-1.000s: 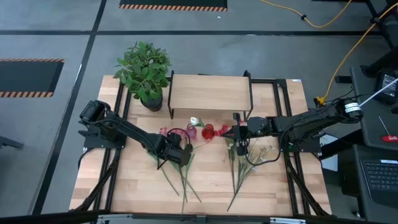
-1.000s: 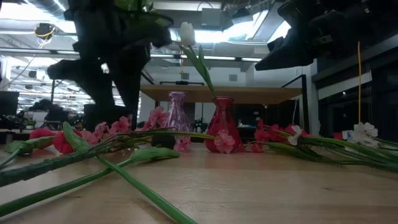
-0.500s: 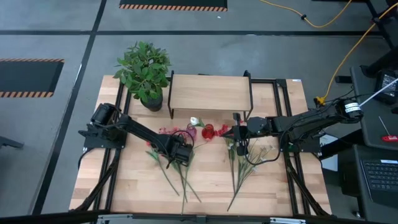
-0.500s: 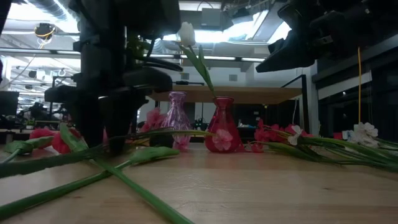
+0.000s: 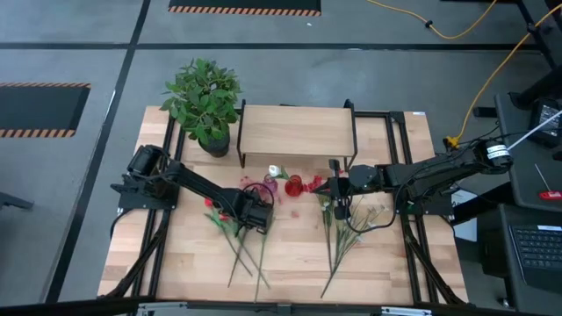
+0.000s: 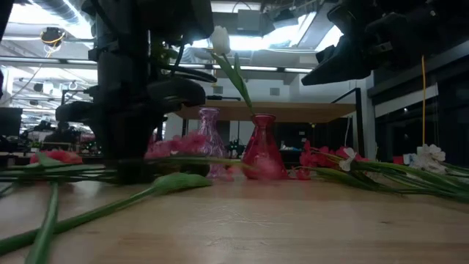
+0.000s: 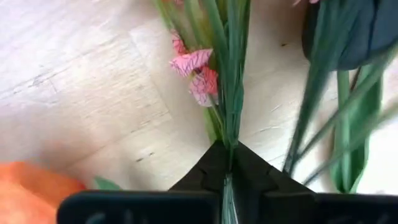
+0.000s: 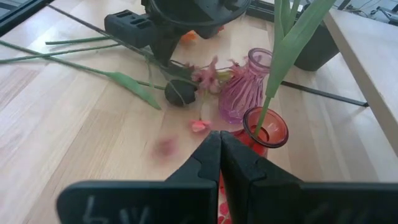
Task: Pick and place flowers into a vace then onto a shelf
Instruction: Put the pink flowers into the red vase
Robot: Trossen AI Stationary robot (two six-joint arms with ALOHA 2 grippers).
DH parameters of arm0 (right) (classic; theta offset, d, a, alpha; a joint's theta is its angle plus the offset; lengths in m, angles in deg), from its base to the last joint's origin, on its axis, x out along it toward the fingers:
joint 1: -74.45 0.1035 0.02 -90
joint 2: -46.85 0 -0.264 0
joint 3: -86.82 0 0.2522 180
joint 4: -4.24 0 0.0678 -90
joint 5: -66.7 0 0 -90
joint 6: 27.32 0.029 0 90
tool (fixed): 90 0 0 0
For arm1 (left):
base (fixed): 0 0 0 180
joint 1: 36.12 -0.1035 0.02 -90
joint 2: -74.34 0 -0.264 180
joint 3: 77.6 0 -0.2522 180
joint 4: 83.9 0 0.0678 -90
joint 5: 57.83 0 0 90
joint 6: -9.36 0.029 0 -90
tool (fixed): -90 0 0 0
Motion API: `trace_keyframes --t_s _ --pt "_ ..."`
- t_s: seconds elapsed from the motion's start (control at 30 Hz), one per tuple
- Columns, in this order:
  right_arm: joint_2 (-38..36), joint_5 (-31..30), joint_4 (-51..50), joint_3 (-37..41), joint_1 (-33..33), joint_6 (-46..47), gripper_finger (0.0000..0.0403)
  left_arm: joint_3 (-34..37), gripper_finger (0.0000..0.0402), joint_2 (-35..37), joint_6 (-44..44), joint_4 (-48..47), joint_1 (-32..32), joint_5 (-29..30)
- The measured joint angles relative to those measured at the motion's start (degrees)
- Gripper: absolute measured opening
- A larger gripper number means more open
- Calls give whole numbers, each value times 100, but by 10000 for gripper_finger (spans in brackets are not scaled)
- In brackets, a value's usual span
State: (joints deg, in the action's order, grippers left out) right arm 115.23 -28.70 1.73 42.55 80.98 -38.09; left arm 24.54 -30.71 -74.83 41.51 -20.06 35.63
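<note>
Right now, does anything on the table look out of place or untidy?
Yes. Loose flowers lie scattered flat on the table, stems crossing, instead of standing in a vase. Only the red vase holds a stem; the pink vase beside it is empty.

Taking the red vase point(image 5: 294, 185) as landmark: directly behind it the shelf point(image 5: 297, 132) blocks the way, with the potted plant point(image 5: 204, 98) standing off the shelf's left end. Just left of the red vase stands a pink vase point(image 5: 271, 186), and beyond that flowers point(image 5: 235, 230) and the left gripper point(image 5: 255, 216) crowd the surface point(image 5: 386, 263). To its right lie more stems point(image 5: 344, 241) under the right gripper point(image 5: 335, 190). Bare wood lies in front, between the two stem piles.
</note>
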Motion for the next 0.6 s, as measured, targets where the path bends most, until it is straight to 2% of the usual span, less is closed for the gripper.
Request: trace_keyframes --t_s 0.27,0.6 --pt "0 -1 -45 0 0 17 14 2 6 577 -54 -478 8 152" --pt "0 -1 -49 0 -1 15 14 2 5 1849 44 -1280 254 962"
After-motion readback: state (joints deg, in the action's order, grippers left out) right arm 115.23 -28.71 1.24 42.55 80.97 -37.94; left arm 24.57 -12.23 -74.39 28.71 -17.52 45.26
